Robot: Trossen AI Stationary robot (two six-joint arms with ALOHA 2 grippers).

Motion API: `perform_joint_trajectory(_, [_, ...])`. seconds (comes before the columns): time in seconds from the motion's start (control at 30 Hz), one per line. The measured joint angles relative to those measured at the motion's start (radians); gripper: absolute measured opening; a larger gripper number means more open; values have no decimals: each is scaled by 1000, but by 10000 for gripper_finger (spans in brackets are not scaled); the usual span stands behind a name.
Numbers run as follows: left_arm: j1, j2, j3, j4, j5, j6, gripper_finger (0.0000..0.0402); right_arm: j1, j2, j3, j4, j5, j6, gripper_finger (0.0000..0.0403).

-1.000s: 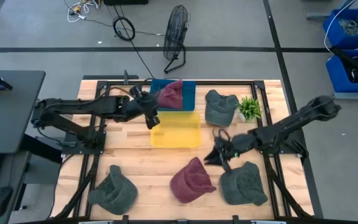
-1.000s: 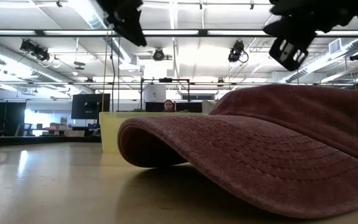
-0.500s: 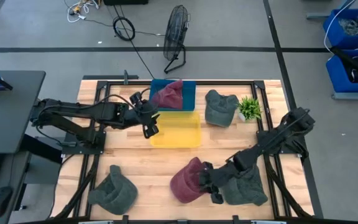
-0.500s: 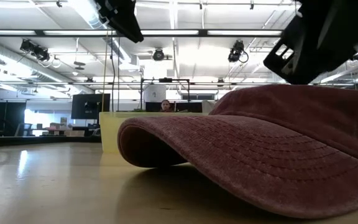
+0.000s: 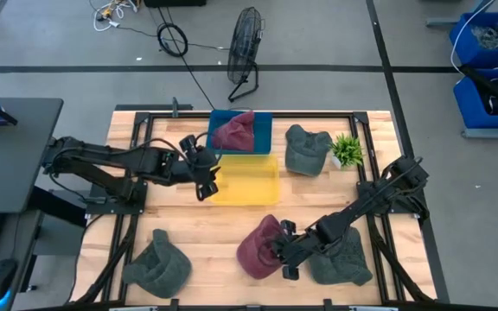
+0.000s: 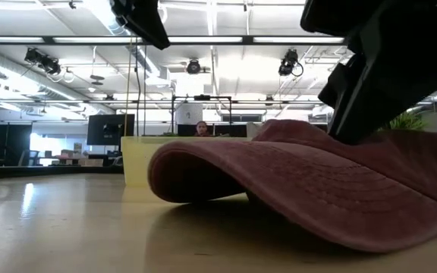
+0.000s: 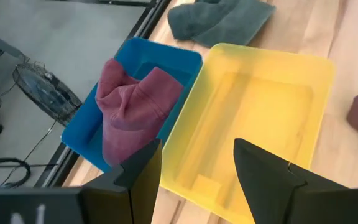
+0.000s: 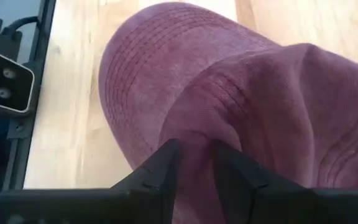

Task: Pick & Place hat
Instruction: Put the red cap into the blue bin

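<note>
A maroon hat (image 5: 256,250) lies near the table's near edge, its brim (image 6: 203,163) resting on the wood. My right gripper (image 5: 284,257) is down on the right side of its crown, its fingers close together around the cloth (image 8: 194,163). My left gripper (image 5: 206,179) hangs open above the left rim of the yellow bin (image 5: 247,180), touching nothing; its fingers stand wide apart (image 7: 197,168). A second maroon hat (image 5: 234,131) lies crumpled in the blue bin (image 5: 262,121). My right gripper has the maroon hat's crown (image 8: 194,134) between its two fingers (image 8: 160,171), which stand only a narrow gap apart. They come slanting down from the table's right. The crown is pushed in under them and the hat stays on the table, its brim (image 8: 123,87) arched.
Three grey-green hats lie about: one right beside the maroon hat (image 5: 344,257), one at the near left (image 5: 158,263), one at the far right (image 5: 305,149) next to a small plant (image 5: 347,149). The yellow bin holds nothing. Bare wood shows at the left.
My right gripper has travelled from the table's middle toward the near edge and come down on the maroon hat, whose crown has sunk lower. My left gripper has drawn back from the blue bin toward the near edge, over the yellow bin's left rim.
</note>
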Motion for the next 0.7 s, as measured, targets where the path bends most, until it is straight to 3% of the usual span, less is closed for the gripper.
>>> perform_joint_trajectory(0.33, [-12,0,0,6,0,0,204,3,-56,0,6,94,-79,107])
perform_joint_trajectory(0.7, [-12,0,0,6,0,0,204,-9,2,0,15,13,-2,152])
